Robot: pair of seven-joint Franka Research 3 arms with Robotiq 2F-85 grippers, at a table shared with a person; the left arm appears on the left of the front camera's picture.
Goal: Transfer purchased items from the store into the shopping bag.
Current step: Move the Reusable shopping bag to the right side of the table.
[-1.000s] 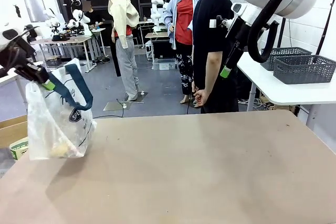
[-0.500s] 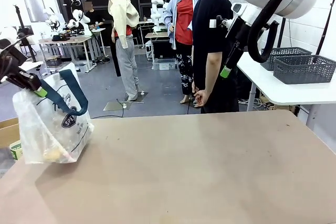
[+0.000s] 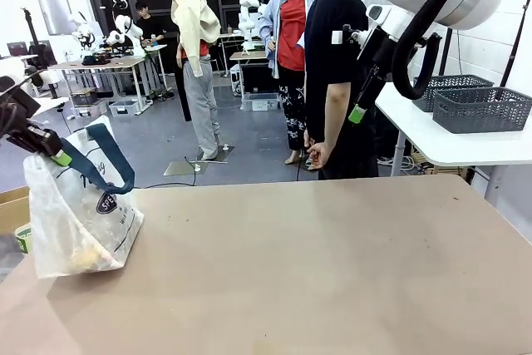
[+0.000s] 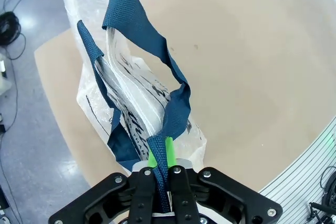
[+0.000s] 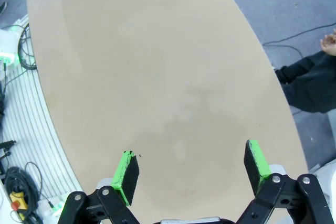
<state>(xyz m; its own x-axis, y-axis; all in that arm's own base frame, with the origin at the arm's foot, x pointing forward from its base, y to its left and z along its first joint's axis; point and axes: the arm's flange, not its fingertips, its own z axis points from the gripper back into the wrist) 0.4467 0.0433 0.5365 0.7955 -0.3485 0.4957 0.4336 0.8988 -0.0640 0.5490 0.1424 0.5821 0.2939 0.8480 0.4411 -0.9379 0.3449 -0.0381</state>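
The left end effector (image 3: 51,152) is running off the front view's left edge, its arm cut away. Inside the shopping bag (image 3: 75,222), the purchased items (image 3: 83,257) are showing only as a yellowish blur behind the film. The bag's print is reading too small to make out, and its base is hanging just inside the bench (image 3: 332,272) edge.

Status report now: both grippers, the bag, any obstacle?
Left gripper shut on navy strap handle of translucent plastic shopping bag, at table's left edge. Right gripper open above table. No obstacle seen.
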